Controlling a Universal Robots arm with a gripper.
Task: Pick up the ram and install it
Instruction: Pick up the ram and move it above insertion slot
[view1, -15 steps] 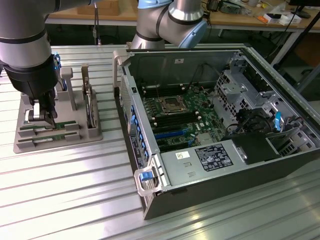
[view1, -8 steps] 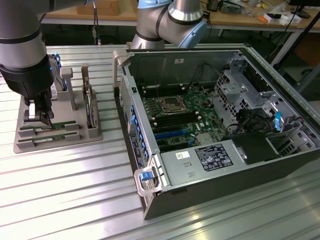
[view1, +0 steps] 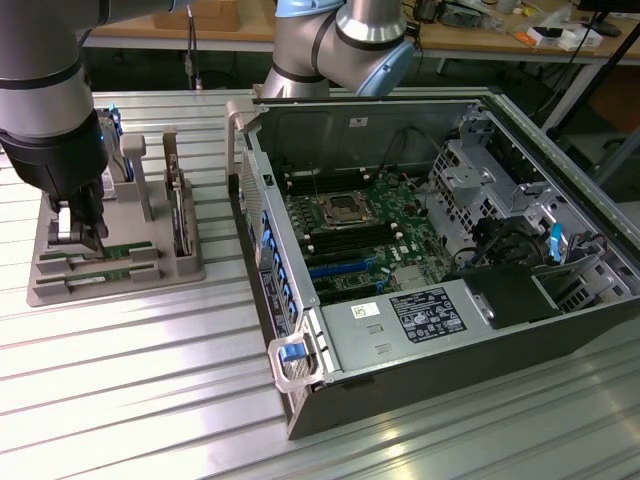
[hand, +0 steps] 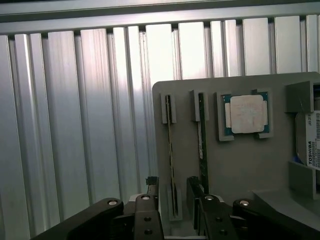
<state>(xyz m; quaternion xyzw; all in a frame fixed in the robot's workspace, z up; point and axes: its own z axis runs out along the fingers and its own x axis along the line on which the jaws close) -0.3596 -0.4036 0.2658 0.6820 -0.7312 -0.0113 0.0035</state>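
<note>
Ram (hand: 170, 150): thin stick standing on edge in a slot of the grey tray (hand: 240, 165), both ends seated in the slot blocks. Not lifted.

Hand (hand: 174, 187): low over the near end of the ram, fingers (hand: 195, 190) apart, one on each flat side of the board. No contact that I can make out, and nothing is held.

Neighbours: a second stick (hand: 202, 145), plainly green, stands in the parallel slot just beside the ram. One finger sits in the narrow lane between the two. Beyond that stick lies the square processor chip (hand: 246, 114) in its pocket, then a labelled hard drive (hand: 309, 142) at the tray's edge.

Wider scene: the tray rests on the ribbed metal counter (view1: 150, 380), at the exterior view's left. The open computer case (view1: 430, 375) lies well apart from it at that view's right, motherboard (view1: 360, 235) exposed.

Judgement on the grasp:
- Centre the hand across the board's thickness so both fingers meet it together. An uneven close would tip the stick in its slot.
- Keep the inner finger off the second stick, since clearance looks tight.
- Grip near the middle of the length if reach allows; a hold at one end would let the far end sag or bind.
- Keep the hand square to the slot, pressure modest.
</note>
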